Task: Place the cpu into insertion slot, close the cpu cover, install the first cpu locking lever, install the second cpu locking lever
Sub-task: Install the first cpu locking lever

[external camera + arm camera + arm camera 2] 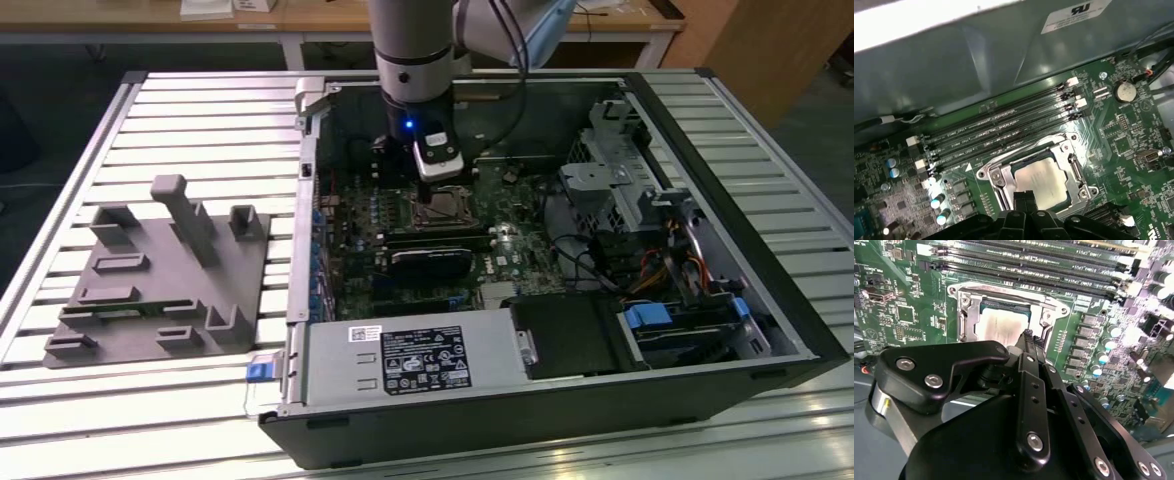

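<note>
The chip (1040, 181) lies flat in the socket (1074, 167); light, stiff, fragile underneath, best held by its edges. Claw (1024, 196) at its 9 o'clock, fingertips pinched together, empty

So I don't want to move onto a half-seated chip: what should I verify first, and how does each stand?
1. Pale silvery square cpu lies flat in the square black insertion slot: ok.
2. Thin silver metal cpu cover is down, framing the chip: ok, as far as both wrist views show.
3. Thin silver locking lever along the cover's edge is latched: cannot tell.
4. Black gripper is empty, jaws shut, tips at the cover's edge: ok.
5. Long black memory slots are apart from the gripper: ok.
</note>
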`<state>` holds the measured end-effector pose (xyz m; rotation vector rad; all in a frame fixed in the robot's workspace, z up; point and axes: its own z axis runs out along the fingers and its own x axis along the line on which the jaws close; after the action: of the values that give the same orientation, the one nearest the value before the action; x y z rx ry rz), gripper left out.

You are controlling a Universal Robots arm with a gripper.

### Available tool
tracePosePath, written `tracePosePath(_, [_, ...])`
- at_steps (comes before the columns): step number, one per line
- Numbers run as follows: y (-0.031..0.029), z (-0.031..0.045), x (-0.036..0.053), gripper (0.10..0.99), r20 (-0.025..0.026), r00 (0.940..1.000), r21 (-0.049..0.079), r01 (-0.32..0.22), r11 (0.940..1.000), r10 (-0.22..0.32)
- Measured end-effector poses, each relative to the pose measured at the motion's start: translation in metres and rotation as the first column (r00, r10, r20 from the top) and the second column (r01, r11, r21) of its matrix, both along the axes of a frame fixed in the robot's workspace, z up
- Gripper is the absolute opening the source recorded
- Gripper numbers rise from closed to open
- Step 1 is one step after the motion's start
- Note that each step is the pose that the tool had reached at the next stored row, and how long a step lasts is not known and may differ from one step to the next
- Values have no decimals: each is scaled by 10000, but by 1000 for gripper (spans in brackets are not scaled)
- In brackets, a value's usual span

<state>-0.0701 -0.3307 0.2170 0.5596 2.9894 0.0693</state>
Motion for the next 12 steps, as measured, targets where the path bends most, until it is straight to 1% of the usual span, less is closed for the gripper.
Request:
tracePosePath(2, [0, -3, 25, 106, -88, 9999, -34, -82, 10000, 82])
tracePosePath(4, [0, -7, 65, 106, -155, 9998, -56, -139, 9999, 138])
tracePosePath(5, [0, -13, 103, 106, -208, 9996, -69, -198, 9998, 197])
tracePosePath(9, [-1, -27, 151, 106, -292, 9987, -87, -426, 9991, 423])
tracePosePath(10, [-1, -30, 154, 106, -302, 9981, -91, -532, 9985, 529])
tracePosePath(12, [-1, -33, 153, 106, -306, 9965, -91, -783, 9969, 780])
